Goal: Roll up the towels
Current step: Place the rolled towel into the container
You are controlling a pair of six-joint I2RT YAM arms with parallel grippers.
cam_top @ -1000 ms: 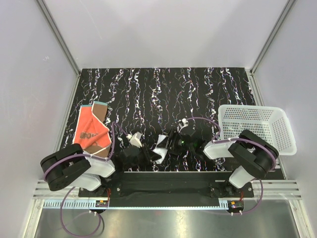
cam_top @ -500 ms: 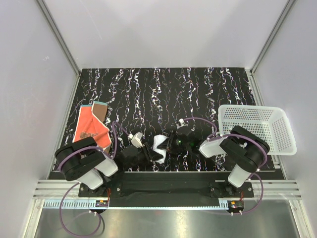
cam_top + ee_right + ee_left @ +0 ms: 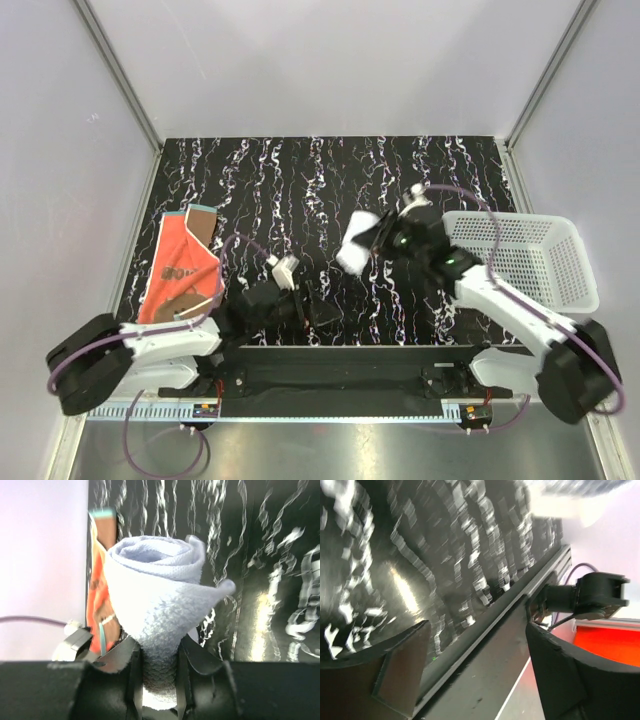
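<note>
**Marbled table point(image 3: 300, 180): white towel point(image 3: 157, 592) rolled in the right claw point(image 3: 159, 666), orange towel point(image 3: 182, 265) not yet rolled**

Black stone-patterned tabletop ran from the arms' mounting rail back to plain pale walls. Nearest that rail, the left claw point(image 3: 476, 635) hung low with its fingers spread wide and nothing between them. Its own camera showed the tabletop and the rail through the gap.

Farther out, the right claw was pinched on the white towel. The cloth was wound into a short, fat cylinder, gripped at its lower end. Most of the roll stood out past the fingertips, apparently clear of the table. One loose flap stuck out on the side away from the orange cloth.

The orange towel lay well off to the left claw's left and somewhat beyond it, near the table's left margin. It lay spread on the table, with a brownish corner of its reverse turned over.

A white perforated basket point(image 3: 500, 214) stood to the right claw's right, close beside that arm.

Both cloths looked light, soft and limp, with nothing fragile about them. The white roll would probably spring open if let go carelessly, so the grip should cross the free flap. The orange one probably wanted a pinch at a near edge or corner, low against the surface, since a limp sheet offers nothing else to grasp.
</note>
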